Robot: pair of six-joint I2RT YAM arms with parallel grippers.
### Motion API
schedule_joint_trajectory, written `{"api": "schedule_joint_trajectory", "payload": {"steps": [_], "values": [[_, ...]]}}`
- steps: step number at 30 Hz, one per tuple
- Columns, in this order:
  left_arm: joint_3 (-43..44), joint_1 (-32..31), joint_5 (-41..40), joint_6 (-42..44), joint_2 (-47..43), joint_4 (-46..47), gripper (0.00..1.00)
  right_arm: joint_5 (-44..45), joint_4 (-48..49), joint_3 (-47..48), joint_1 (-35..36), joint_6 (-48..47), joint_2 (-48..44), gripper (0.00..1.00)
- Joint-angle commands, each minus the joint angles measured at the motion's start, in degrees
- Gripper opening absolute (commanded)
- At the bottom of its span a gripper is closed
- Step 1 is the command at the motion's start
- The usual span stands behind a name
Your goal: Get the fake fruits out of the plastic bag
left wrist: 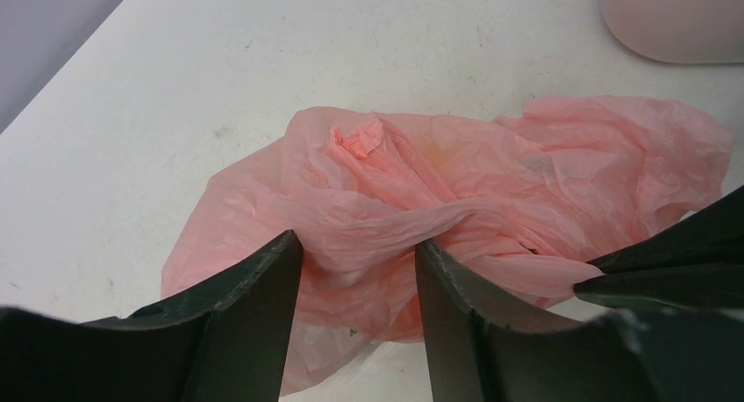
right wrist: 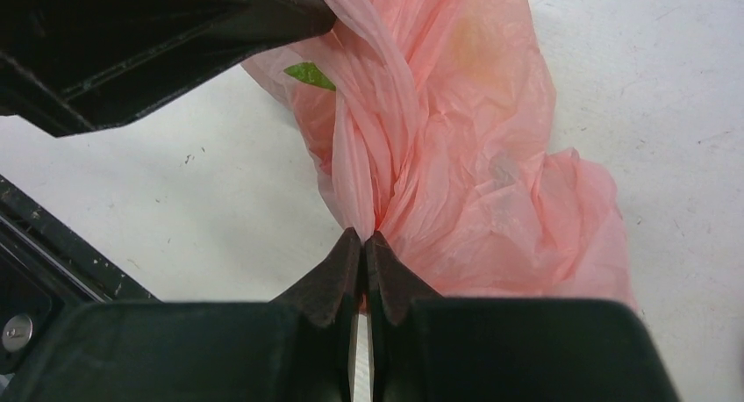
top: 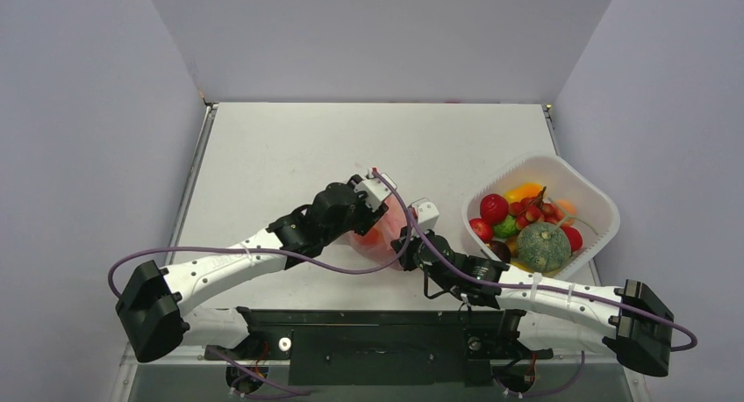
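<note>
The pink plastic bag (top: 379,244) lies crumpled on the table between my two grippers. An orange-red shape (top: 369,237) shows through it. My left gripper (top: 381,218) is open, and a raised fold of the bag (left wrist: 491,174) runs between its fingers (left wrist: 263,288). My right gripper (top: 404,237) is shut on a twisted fold of the bag (right wrist: 474,139), pinched at its fingertips (right wrist: 364,241). A green sliver (right wrist: 309,74) and a faint yellow patch (right wrist: 474,38) show at the bag. Several fake fruits (top: 526,222) lie in the white basket.
The white rounded-square basket (top: 597,200) stands at the right and holds red fruits, a yellow one and a large green round one (top: 542,247). Its corner shows in the left wrist view (left wrist: 676,25). A black plate (top: 377,336) lies along the near edge. Grey walls surround the table.
</note>
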Motion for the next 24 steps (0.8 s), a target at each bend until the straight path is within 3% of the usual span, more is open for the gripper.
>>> {"api": "schedule_joint_trajectory", "payload": {"steps": [1,6,8,14,20,24], "values": [[3.4,-0.3,0.2,1.1,0.7,-0.8,0.42,1.2,1.5,2.9,0.8,-0.2,-0.3,0.00],[4.0,-0.3,-1.4,0.8,0.8,-1.1,0.07,1.4,0.9,3.6,0.8,-0.5,0.0,0.00],[3.8,-0.3,-3.1,0.7,0.4,-0.8,0.00,1.5,0.7,3.7,0.7,-0.5,0.2,0.00],[2.9,-0.3,-12.1,0.5,-1.0,1.5,0.00,2.1,0.0,3.7,0.8,-0.6,0.2,0.00],[1.1,0.2,-35.7,1.8,-2.1,8.2,0.00,6.0,-0.8,2.6,0.8,-0.2,-2.0,0.00],[-0.5,2.2,-43.6,2.9,-4.5,12.4,0.00,12.9,-0.5,-0.6,0.9,2.3,-7.7,0.00]]}}
